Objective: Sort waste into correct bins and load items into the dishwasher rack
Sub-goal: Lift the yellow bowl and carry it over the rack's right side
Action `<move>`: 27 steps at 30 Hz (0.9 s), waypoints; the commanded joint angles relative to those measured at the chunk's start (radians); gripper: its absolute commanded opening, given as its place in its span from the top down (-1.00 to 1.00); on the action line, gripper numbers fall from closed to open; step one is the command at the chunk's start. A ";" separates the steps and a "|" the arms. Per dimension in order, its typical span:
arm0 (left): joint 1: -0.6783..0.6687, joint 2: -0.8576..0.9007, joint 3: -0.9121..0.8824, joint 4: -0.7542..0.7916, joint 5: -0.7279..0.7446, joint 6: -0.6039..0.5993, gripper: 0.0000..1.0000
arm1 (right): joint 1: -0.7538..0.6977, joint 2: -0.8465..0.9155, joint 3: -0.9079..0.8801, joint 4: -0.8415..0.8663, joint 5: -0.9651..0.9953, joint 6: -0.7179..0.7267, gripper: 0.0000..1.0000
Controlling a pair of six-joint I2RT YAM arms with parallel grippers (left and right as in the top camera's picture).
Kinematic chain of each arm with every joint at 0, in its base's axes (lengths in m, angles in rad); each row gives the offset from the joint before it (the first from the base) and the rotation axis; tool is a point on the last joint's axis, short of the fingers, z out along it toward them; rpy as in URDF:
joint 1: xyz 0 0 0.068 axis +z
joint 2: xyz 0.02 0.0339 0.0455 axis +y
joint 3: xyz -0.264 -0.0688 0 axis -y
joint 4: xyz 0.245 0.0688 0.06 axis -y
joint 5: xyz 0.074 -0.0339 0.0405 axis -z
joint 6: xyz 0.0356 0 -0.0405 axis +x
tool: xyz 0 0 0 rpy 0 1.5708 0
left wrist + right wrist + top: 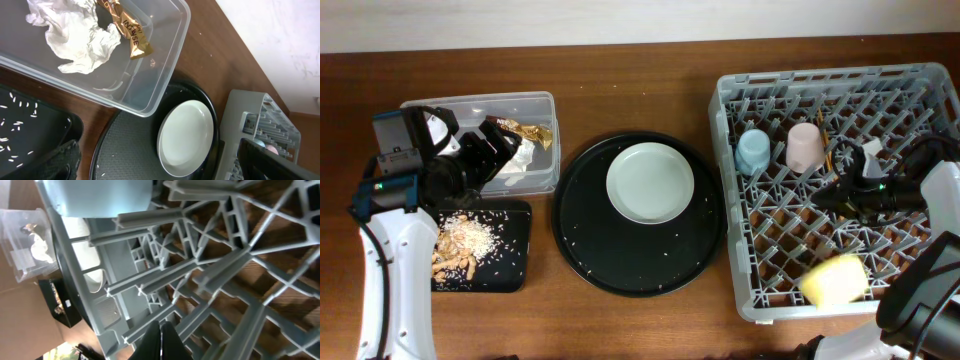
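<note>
Brown wooden tabletop (620,90) runs under a pale wall, and the layout reads as a sorting line. At 10 o'clock the clear tub (545,110) holds the dry waste, with the crumpled tissue (80,40) and the gold-and-brown wrapper (127,30) lying side by side. Just below it at 8 o'clock, the shallow black tray (515,250) takes the wet waste, brown food scraps with rice grains (455,250). That split keeps paper and foil clear of food. The left gripper (498,150) hovers over the tub with its fingers spread wide and nothing between them. At the centre, the round black tray (590,250) carries only stray grains and the pale plate (650,182), which I judge to be the main item not yet loaded. The dishwasher rack (732,200) fills the 3 o'clock side. The light-blue cup (753,150) and pink cup (806,146) stand together at its 11 o'clock corner, seated among the pegs so they cannot roll. The yellow bowl (835,280) leans at its 6 o'clock edge. The right gripper (161,327) is above the rack's pegs, fingers pressed together with only a thin seam showing. I cannot tell whether anything slender is caught there, nor pick out the chopsticks with certainty.
</note>
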 commanded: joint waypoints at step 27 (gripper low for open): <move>0.002 -0.010 0.000 -0.001 0.000 0.002 -0.99 | -0.353 -0.427 0.415 -0.507 0.856 0.917 -0.06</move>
